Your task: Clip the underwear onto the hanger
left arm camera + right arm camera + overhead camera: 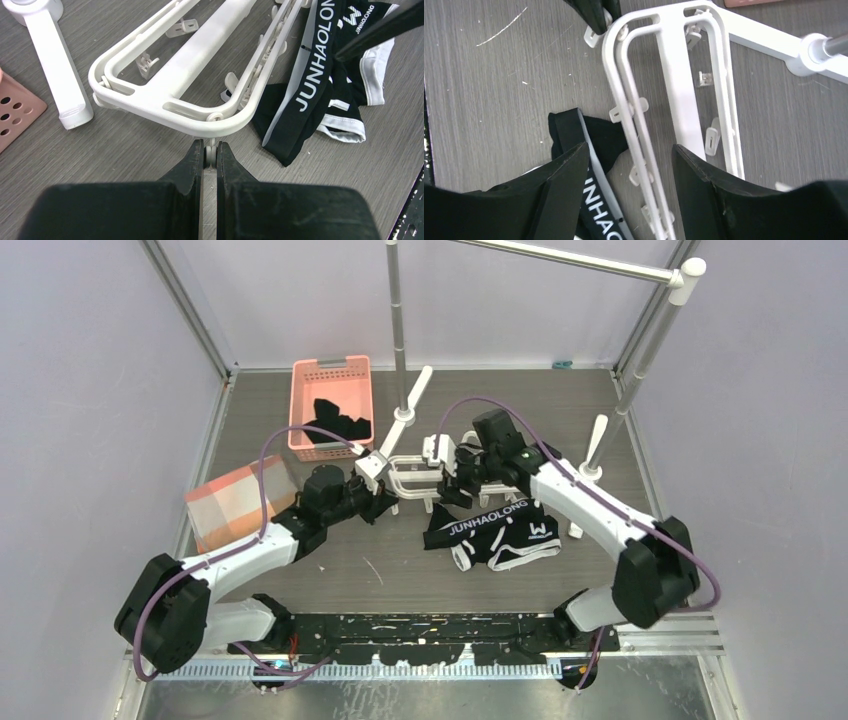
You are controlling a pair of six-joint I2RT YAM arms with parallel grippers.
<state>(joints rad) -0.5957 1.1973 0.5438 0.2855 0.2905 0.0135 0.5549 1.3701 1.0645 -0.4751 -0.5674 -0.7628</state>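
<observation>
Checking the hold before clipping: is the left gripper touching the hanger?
Touching. The left wrist view shows the left gripper shut on a small white tab at the near end of the hanger, with no gap.

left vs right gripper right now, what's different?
Jaws: the left gripper is pinched shut on a small tab at the end of the hanger. The right gripper is partly open, holding nothing.
Position: left sits at the frame's end, apart from the underwear. Right straddles a long rail beside the waistband.
Shared: both are close in on the same hanger.
</observation>
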